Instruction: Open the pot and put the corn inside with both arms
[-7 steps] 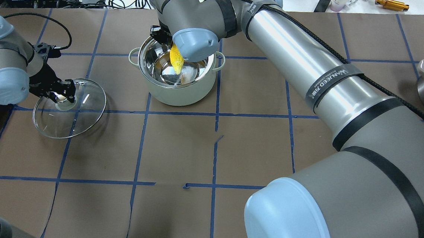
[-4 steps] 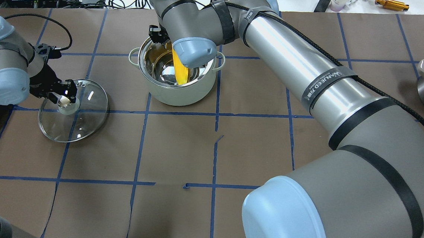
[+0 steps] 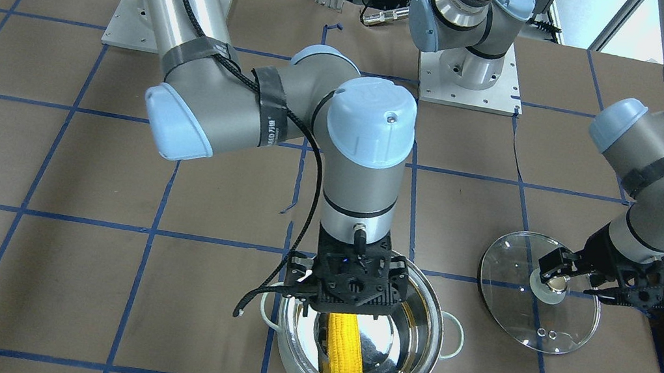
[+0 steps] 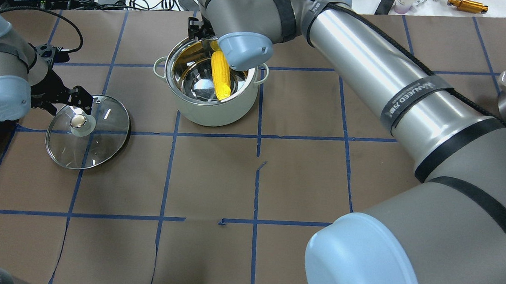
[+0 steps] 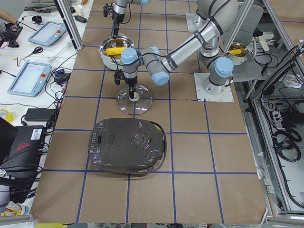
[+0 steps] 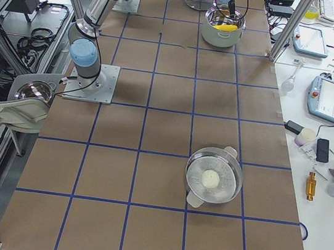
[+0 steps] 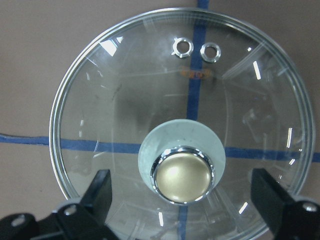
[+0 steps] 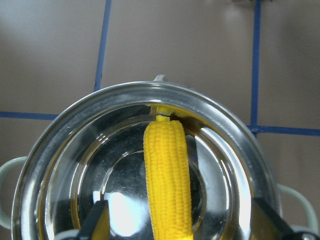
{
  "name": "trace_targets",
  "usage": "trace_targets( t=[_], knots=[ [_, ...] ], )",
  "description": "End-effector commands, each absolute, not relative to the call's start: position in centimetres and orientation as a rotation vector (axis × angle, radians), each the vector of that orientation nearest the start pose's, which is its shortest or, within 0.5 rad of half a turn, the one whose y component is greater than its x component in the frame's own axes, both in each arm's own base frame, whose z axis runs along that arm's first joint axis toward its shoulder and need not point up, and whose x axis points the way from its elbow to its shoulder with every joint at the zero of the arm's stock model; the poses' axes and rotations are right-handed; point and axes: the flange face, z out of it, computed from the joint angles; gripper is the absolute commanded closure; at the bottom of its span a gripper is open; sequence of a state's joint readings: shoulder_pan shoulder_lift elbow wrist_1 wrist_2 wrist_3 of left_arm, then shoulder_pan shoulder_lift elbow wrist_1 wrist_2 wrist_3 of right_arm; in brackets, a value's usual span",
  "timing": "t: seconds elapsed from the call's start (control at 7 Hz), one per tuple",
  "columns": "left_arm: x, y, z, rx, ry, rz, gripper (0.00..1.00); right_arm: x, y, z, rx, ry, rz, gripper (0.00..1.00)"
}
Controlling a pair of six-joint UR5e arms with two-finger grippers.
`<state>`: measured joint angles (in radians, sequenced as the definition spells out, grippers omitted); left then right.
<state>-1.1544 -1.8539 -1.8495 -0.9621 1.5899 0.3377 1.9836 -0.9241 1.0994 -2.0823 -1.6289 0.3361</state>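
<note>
Over the pot it's tight for us. The right gripper hangs right above the mouth with its fingers wide apart. The corn leans across the inside, so only the room on either side of it is free. The right arm slants over the bench on that side.

The left gripper sits over the lid, fingers spread either side of the knob with a gap on both sides. Between lid and pot we've got an open strip of bench.

The black cooker blocks the left end just past the lid. A steamer pan sits well off to the right.
</note>
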Motion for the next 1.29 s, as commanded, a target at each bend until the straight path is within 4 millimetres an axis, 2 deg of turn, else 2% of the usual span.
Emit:
trace_targets(
  t=[0.0,0.14,0.29,0.43,0.57,0.71,0.86,1.0,1.14],
  knots=[
    [5.0,-57.1,35.7,-0.080,3.111,-0.029,0.00,32.3,-64.8,40.5,-0.078,3.129,-0.284,0.00],
    [-1.0,-58.7,42.9,-0.147,3.116,0.027,0.00,27.9,-62.9,40.6,-0.004,3.161,-0.185,0.00],
    [-5.6,-59.3,49.1,-0.142,3.111,-0.082,0.00,22.7,-60.8,40.3,0.102,3.175,-0.067,0.00],
    [-8.5,-59.1,52.4,-0.090,3.116,-0.172,0.00,19.2,-57.8,41.1,0.173,3.180,-0.041,0.00],
    [-11.7,-57.9,53.6,0.000,3.114,-0.200,0.00,17.4,-55.8,42.1,0.146,3.178,-0.069,0.00],
    [-14.4,-56.7,54.2,0.067,3.118,-0.211,0.00,16.4,-54.8,43.8,0.071,3.181,-0.089,0.00],
    [-16.0,-55.4,53.2,0.116,3.121,-0.161,0.00,15.5,-53.3,44.6,0.083,3.174,-0.012,0.00],
    [-16.3,-54.9,52.5,0.124,3.128,-0.140,0.00,14.5,-52.5,46.4,0.080,3.152,-0.035,0.00],
    [-15.9,-54.1,51.0,0.139,3.125,-0.042,0.00,13.4,-52.3,47.7,0.123,3.106,-0.046,0.00]
  ],
)
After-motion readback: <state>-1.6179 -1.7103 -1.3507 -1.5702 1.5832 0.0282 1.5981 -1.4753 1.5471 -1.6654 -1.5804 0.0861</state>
